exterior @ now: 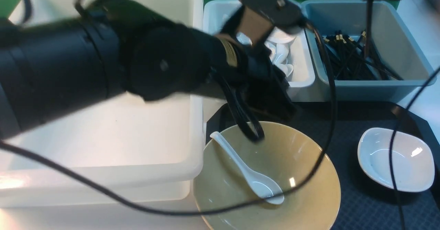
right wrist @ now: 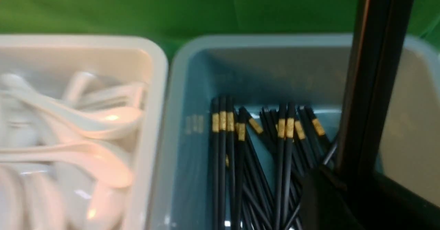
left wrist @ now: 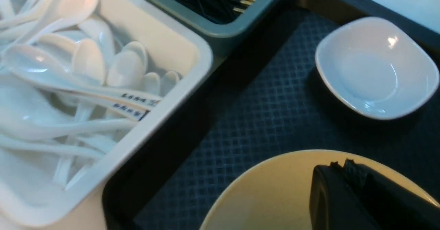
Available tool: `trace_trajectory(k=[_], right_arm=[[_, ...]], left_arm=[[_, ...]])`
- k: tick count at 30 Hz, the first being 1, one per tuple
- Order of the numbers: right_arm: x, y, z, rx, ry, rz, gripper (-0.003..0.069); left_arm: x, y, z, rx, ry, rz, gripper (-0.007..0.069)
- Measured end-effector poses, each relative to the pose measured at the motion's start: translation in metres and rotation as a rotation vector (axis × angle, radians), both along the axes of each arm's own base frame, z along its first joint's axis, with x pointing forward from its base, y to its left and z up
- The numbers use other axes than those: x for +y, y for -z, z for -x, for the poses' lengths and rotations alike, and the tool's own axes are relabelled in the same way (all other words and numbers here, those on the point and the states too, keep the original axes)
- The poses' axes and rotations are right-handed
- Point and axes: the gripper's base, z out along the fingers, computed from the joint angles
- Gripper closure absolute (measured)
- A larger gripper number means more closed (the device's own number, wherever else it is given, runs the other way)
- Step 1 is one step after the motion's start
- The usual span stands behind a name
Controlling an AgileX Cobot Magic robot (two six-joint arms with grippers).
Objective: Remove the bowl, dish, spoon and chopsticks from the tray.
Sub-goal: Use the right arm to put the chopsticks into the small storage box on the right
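The olive-yellow bowl [exterior: 295,161] sits at the near left of the black tray [exterior: 364,202], with the white spoon [exterior: 245,168] lying inside it. The small white dish [exterior: 395,159] stands on the tray to the right; it also shows in the left wrist view [left wrist: 376,65]. My left gripper [exterior: 254,133] is shut and empty, its tips just over the bowl's far rim [left wrist: 261,175]. My right gripper [right wrist: 340,180] is shut on the black chopsticks [right wrist: 376,78], holding them upright over the grey-blue tub [exterior: 405,82]. The chopsticks [exterior: 369,27] hang down into that tub.
A large white tub [exterior: 103,133] stands left of the tray. Behind the tray, a small white tub [exterior: 302,82] holds several white spoons, and the grey-blue tub holds several black chopsticks [right wrist: 240,161]. Black cables cross over the bowl and the dish.
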Motion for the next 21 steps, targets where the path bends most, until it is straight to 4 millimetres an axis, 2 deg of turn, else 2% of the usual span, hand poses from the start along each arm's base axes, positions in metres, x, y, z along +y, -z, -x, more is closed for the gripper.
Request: trace_trajectory(k=[2, 4, 8, 12, 15, 16, 18, 19, 21], right_arm=[[-0.001, 0.022, -0.010, 0.066, 0.006, 0.002, 0.0475], [-0.001, 0.036, -0.011, 0.150, 0.002, 0.016, 0.0386], [0.002, 0.035, -0.003, 0.250, -0.059, 0.063, 0.0279], [0.011, 0.020, 0.013, 0.341, -0.184, 0.144, 0.0218], [0.032, -0.006, 0.038, 0.412, -0.329, 0.210, 0.0207], [0.034, -0.010, 0.041, 0.413, -0.339, 0.211, 0.0207], [0.053, -0.030, 0.063, 0.394, -0.425, 0.236, 0.0205], [0.057, -0.033, 0.067, 0.389, -0.443, 0.233, 0.0204], [0.079, -0.045, 0.095, 0.384, -0.531, 0.235, 0.0204]], left_arm=[[0.013, -0.008, -0.009, 0.046, -0.054, -0.018, 0.0635], [0.027, -0.016, -0.017, 0.081, -0.093, -0.051, 0.0635], [0.042, -0.023, -0.022, 0.116, -0.123, -0.102, 0.0635], [0.051, -0.030, -0.016, 0.107, -0.123, -0.140, 0.0635], [0.068, -0.041, 0.000, 0.106, -0.141, -0.192, 0.0635], [0.069, -0.041, 0.002, 0.112, -0.143, -0.195, 0.0635], [0.088, -0.045, 0.024, 0.116, -0.167, -0.209, 0.0635], [0.090, -0.045, 0.025, 0.114, -0.167, -0.210, 0.0635], [0.107, -0.040, 0.047, 0.140, -0.188, -0.211, 0.0635]])
